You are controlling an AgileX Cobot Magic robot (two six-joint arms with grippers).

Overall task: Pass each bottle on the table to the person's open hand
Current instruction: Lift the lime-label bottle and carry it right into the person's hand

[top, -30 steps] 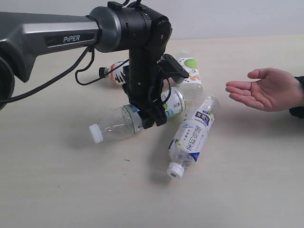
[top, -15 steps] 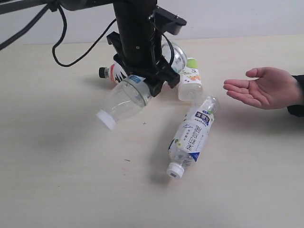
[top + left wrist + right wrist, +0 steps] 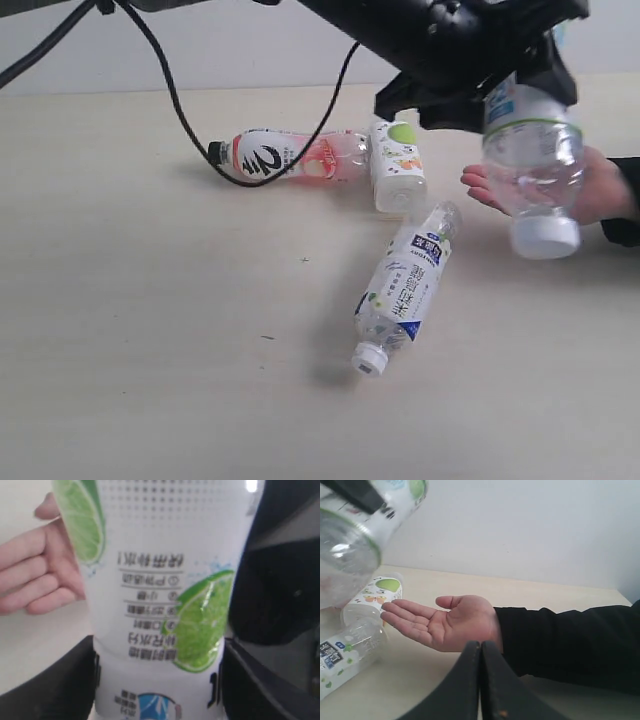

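My left gripper (image 3: 497,92) is shut on a clear bottle (image 3: 531,150) with a green lime label (image 3: 165,595), held cap-down in the air. It hangs right in front of the person's open hand (image 3: 608,190), whose fingers (image 3: 42,577) show behind the bottle. Three bottles lie on the table (image 3: 150,350): a pink-red one with a black cap (image 3: 290,157), a white-labelled one (image 3: 397,165) and a blue-labelled one (image 3: 405,285). My right gripper (image 3: 480,647) is shut and empty, well above the table, pointing at the palm (image 3: 450,622).
A black cable (image 3: 190,120) loops down from the left arm to the table beside the pink-red bottle. The person's black sleeve (image 3: 565,642) lies along the table's right side. A pale wall (image 3: 530,525) stands behind the table.
The left arm has lifted the lime-label bottle off the table and swung it right, from above the other bottles to just over the person's hand. The hand has stayed in place.
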